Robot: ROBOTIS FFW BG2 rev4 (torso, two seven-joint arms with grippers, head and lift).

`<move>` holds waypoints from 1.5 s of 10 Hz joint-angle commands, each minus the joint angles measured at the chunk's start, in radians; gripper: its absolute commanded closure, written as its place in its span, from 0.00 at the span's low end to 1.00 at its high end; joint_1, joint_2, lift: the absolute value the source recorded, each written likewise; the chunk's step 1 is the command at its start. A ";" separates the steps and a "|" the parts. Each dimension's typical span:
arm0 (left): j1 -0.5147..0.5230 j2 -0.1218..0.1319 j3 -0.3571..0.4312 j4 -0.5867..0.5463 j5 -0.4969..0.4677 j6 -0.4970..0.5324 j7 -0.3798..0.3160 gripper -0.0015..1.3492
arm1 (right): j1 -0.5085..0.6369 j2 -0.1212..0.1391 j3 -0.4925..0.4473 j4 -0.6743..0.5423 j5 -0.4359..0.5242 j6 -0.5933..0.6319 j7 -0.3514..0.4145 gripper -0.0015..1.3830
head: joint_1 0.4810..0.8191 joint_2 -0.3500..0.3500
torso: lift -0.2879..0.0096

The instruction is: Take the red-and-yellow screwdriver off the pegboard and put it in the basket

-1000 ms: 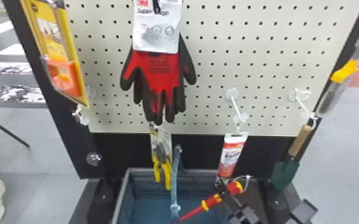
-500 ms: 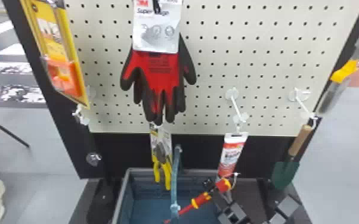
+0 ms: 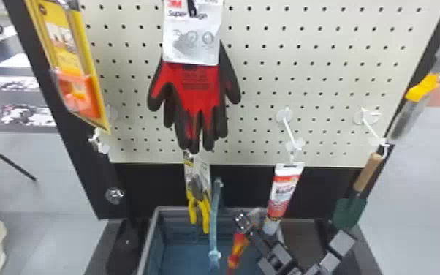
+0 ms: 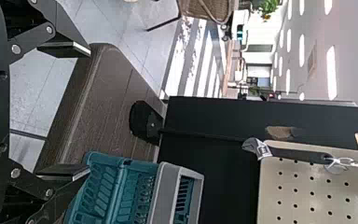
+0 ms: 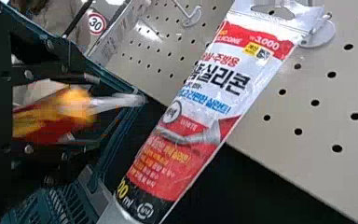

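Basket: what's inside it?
The basket shows bare blue floor at left in the head view. The screwdriver and right gripper hide part of its right side, and its near end is cut off, so I can't tell what lies there.

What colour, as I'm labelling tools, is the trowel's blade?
Dark green; the blade shows best in the head view.

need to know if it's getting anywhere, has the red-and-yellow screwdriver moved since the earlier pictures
Yes, to the left in the head view: the screwdriver's handle was by the silicone tube's lower end and is now left of it.
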 commanded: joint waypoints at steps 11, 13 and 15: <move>-0.002 0.002 -0.002 0.002 0.002 -0.002 0.001 0.29 | -0.016 -0.009 -0.001 -0.008 0.019 0.038 0.003 0.29 | 0.20 0.50 | 0.63; -0.002 0.002 -0.003 0.002 0.002 -0.002 0.000 0.29 | -0.011 -0.009 -0.003 -0.010 0.018 0.038 0.003 0.29 | 0.20 0.50 | 0.63; -0.002 0.002 -0.003 0.002 0.002 -0.002 0.001 0.29 | -0.011 -0.009 -0.005 -0.015 0.018 0.038 0.003 0.29 | 0.20 0.50 | 0.63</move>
